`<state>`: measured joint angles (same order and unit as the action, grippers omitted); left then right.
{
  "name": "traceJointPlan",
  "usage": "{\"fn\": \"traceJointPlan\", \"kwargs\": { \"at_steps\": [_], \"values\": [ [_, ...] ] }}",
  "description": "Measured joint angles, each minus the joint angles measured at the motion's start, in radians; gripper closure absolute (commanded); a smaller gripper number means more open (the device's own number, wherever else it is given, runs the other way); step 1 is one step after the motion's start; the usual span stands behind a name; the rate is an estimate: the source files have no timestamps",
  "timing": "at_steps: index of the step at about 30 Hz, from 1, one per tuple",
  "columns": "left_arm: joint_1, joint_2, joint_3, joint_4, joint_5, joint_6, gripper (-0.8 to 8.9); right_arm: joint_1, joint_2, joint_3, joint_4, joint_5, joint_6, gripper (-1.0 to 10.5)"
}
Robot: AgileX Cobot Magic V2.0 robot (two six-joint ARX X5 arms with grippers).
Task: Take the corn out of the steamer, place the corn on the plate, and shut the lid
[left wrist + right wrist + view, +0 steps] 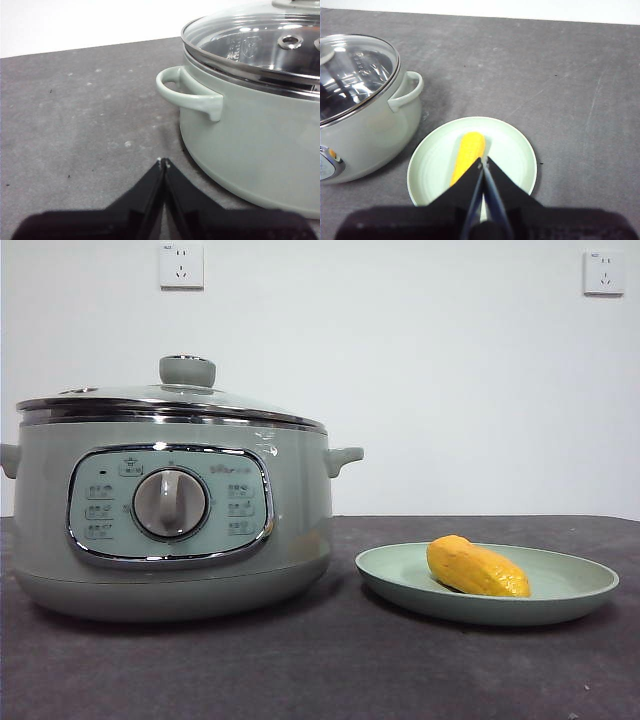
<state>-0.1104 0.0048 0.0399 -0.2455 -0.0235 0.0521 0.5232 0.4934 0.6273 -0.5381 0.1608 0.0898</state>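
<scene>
The sage-green steamer (170,520) stands at the left with the glass lid (170,400) on it, sitting a little askew; its green knob (187,370) is up. The yellow corn (476,568) lies on the pale-green plate (580,585) at the right. My left gripper (163,162) is shut and empty, low over the table beside the steamer's side handle (190,97). My right gripper (483,161) is shut and empty, raised, short of the plate (435,160) and the corn (466,155). Neither arm shows in the front view.
The dark grey table (330,670) runs to a white wall with two sockets (181,265). The steamer (360,120) stands close beside the plate in the right wrist view.
</scene>
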Motion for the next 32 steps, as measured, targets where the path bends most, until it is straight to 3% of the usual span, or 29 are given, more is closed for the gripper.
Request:
{"fn": "traceJointPlan", "kwargs": {
  "at_steps": [21,26,32],
  "values": [
    [0.000,0.000,0.000,0.000,0.000,0.000,8.16,-0.010,-0.034,-0.006,-0.037,0.026,-0.021,9.5],
    [0.000,0.000,0.000,0.000,0.000,0.000,8.16,-0.161,-0.177,-0.087,0.123,-0.045,-0.106,9.5],
    [0.000,0.000,0.000,0.000,0.000,0.000,8.16,-0.378,-0.320,-0.264,0.304,-0.185,-0.139,9.5]
  ]
}}
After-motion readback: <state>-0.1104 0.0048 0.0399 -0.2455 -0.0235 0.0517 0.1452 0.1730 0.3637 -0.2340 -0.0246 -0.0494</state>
